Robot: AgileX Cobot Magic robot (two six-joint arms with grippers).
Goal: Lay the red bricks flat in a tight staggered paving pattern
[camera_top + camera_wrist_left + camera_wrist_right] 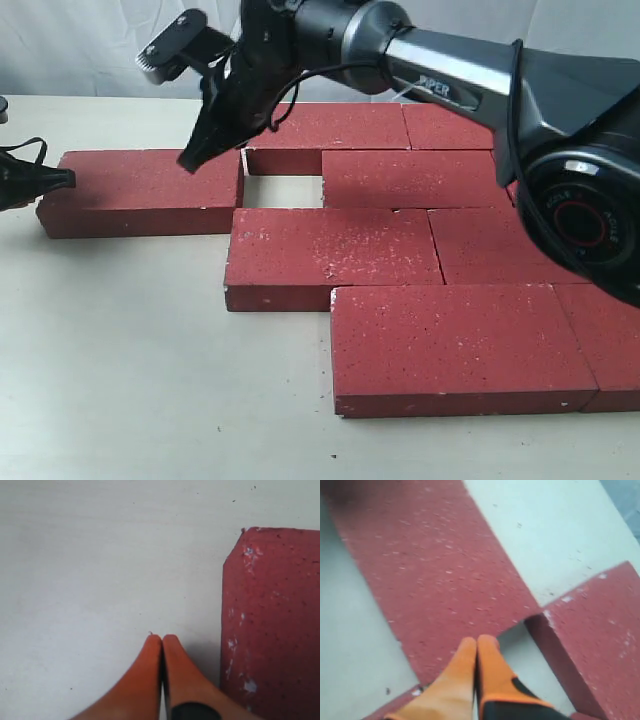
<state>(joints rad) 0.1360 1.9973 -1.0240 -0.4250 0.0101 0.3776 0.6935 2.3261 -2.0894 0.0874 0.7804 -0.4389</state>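
Observation:
Several red bricks lie flat on the table in staggered rows. One brick (140, 190) lies apart at the left, with a gap of bare table (283, 190) between it and the rest. Beside it are the middle-row brick (330, 255), the front brick (455, 340) and back-row bricks (325, 130). My right gripper (190, 160) is shut and empty, its tips over the left brick's (435, 570) right end, by the gap. My left gripper (68, 180) is shut and empty, at that brick's (272, 625) left end, over bare table (100, 570).
The right arm (450, 75) reaches across the back bricks from the right. A white backdrop (80, 45) stands behind the table. Bare table (150, 360) lies in front of the bricks at the left.

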